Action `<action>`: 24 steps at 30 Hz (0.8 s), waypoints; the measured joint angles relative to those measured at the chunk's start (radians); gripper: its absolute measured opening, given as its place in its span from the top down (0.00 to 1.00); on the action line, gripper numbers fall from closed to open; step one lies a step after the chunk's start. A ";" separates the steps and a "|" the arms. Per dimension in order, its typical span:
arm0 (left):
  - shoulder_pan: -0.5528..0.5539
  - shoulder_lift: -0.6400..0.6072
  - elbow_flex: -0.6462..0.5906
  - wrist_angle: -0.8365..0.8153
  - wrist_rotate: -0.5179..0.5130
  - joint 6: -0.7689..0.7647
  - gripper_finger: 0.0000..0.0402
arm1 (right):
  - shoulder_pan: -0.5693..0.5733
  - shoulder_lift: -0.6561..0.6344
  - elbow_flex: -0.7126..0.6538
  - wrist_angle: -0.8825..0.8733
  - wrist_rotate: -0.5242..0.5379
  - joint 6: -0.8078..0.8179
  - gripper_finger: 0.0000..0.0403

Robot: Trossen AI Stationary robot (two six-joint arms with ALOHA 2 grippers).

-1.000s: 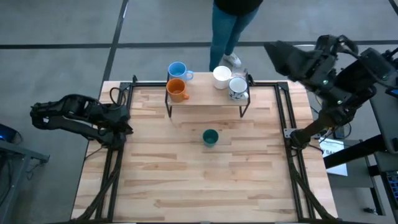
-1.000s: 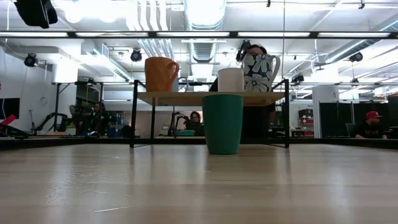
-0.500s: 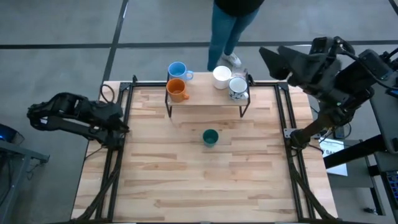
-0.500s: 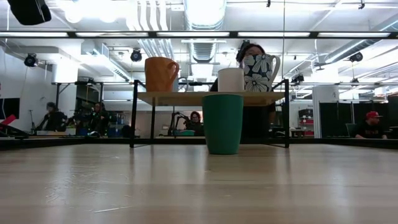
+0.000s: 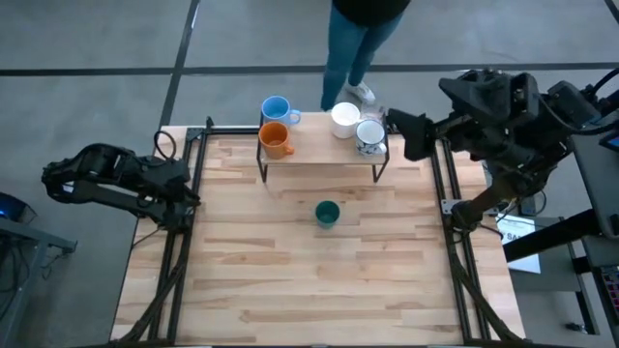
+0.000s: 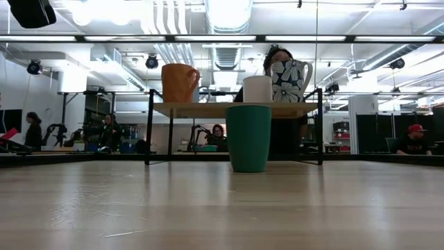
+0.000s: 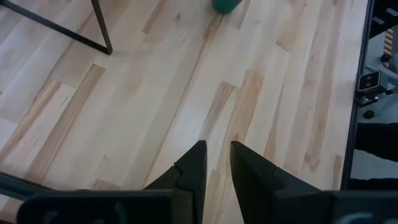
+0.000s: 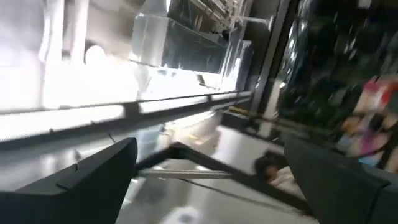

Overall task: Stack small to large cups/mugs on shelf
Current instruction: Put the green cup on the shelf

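The table (image 5: 319, 280) takes up most of the floor space here, pale wood planks in a black frame. At its far edge stands the shelf (image 5: 319, 158), a narrow plank on thin black legs. The right arm (image 5: 513, 106) is folded high off the table's far right corner, its gripper (image 5: 411, 133) hanging in the air just beside the shelf's right end with the fingers (image 8: 68, 180) spread wide and nothing between them. The left arm (image 5: 106, 179) crouches off the table's left edge; its gripper (image 7: 214, 165) points over bare wood with the fingers (image 7: 193, 168) drawn near together, a thin gap left, holding nothing. A person (image 5: 363, 39) in jeans stands right behind the shelf. On the shelf's left end sits the orange mug (image 5: 276, 140), with the blue mug (image 5: 277, 109) just behind it. On the right end the flowered mug (image 5: 369, 137) and the white mug (image 5: 344, 119) sit side by side, touching or nearly so. The green cup (image 5: 327, 214) stands alone on the table, upright, in front of the shelf's middle and well apart from both grippers.
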 joint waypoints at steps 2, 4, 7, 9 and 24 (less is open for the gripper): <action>0.000 -0.002 0.000 0.000 0.000 -0.004 0.86 | -0.002 0.005 0.000 0.003 0.001 0.051 0.01; 0.000 -0.002 0.000 0.000 0.000 -0.005 0.86 | -0.002 0.015 0.000 0.037 0.022 0.065 0.01; 0.000 -0.002 0.000 0.000 0.000 -0.004 0.86 | -0.002 0.029 0.000 0.116 0.072 0.109 0.01; 0.000 -0.002 0.000 0.000 0.000 -0.004 0.86 | -0.002 0.039 0.000 0.166 0.085 0.137 0.01; 0.000 0.000 0.000 0.001 0.000 -0.005 0.86 | -0.002 0.049 0.009 0.459 0.172 -0.087 0.01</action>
